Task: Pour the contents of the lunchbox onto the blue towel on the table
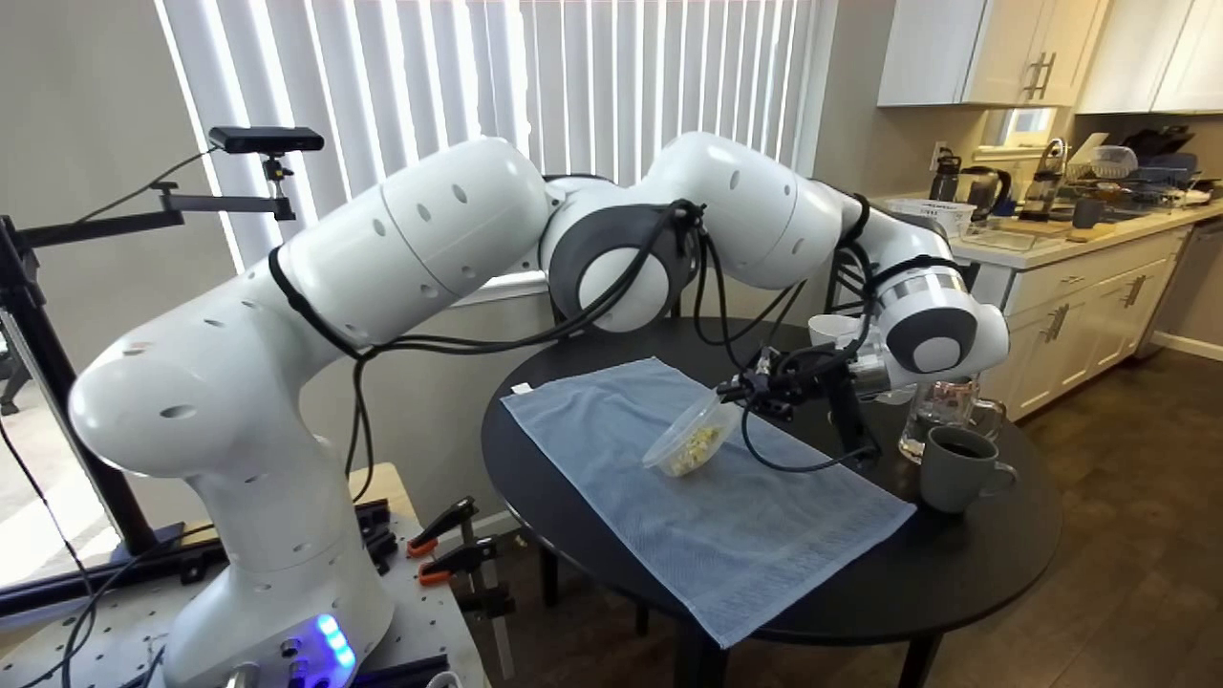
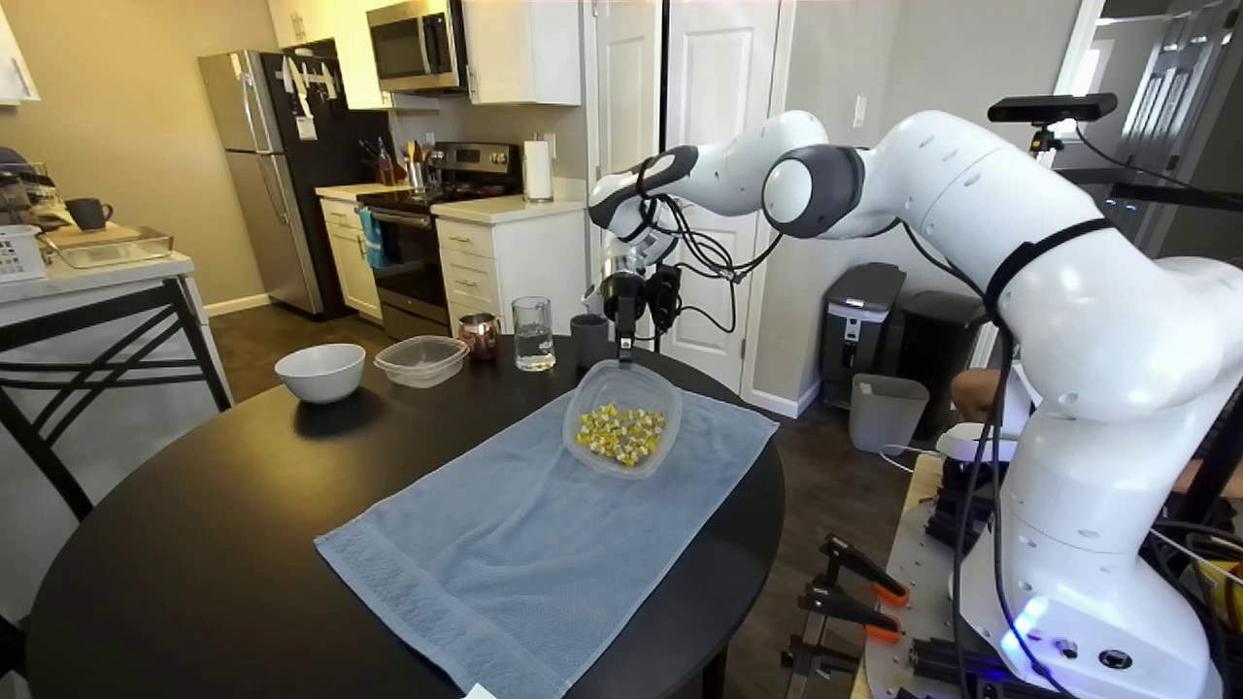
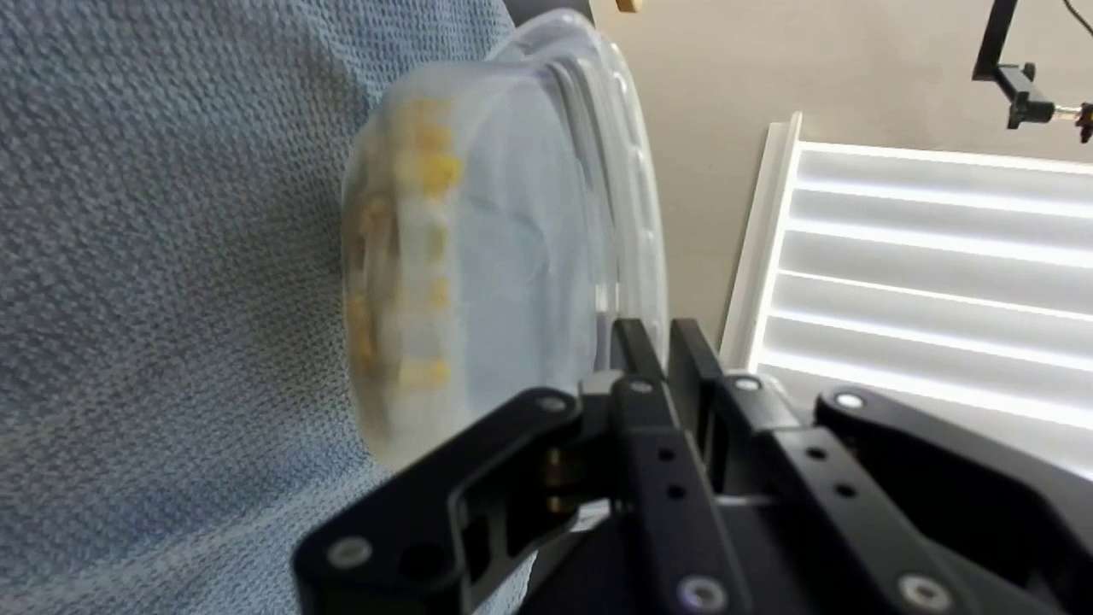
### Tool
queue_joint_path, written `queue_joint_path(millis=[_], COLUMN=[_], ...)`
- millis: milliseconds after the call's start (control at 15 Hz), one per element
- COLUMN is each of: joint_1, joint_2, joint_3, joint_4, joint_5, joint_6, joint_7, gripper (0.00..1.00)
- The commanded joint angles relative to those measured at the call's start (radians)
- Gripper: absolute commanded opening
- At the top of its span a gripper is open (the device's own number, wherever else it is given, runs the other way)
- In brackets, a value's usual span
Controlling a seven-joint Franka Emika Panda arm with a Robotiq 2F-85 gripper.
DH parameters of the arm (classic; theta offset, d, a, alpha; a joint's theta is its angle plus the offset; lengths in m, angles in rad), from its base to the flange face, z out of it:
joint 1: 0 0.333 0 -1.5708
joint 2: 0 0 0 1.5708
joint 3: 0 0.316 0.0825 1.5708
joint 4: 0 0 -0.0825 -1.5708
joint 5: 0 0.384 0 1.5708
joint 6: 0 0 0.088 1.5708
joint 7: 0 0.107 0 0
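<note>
The light-blue towel (image 3: 171, 256) is matt cloth, its weave pebbly and rough up close. The lunchbox (image 2: 633, 386) looks like thin, see-through plastic, smooth, with a shiny rim; the yellow bits of food (image 2: 621, 434) look crumbly and dull. The dark table (image 2: 223, 505) has a smooth top with a soft sheen. The robot arm (image 1: 439, 225) wears a glossy white shell, while its gripper (image 3: 661, 335) is mostly matt black with bright metal screws. I also see a shiny copper-coloured mug (image 2: 476, 337), a clear glass mug (image 2: 533, 328), a matt grey cup (image 1: 955, 470) and a smooth white bowl (image 2: 321, 374).
</note>
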Motion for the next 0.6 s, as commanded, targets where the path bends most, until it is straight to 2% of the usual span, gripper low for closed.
queue_joint_path(millis=[0,533], joint_1=[-0.007,-0.015], joint_2=[-0.023,-0.063], joint_3=[-0.012,-0.110], joint_4=[0.004,0.079], joint_5=[-0.006,-0.023], joint_6=[-0.023,-0.012], joint_7=[0.026,0.094], gripper=[0.04,0.04])
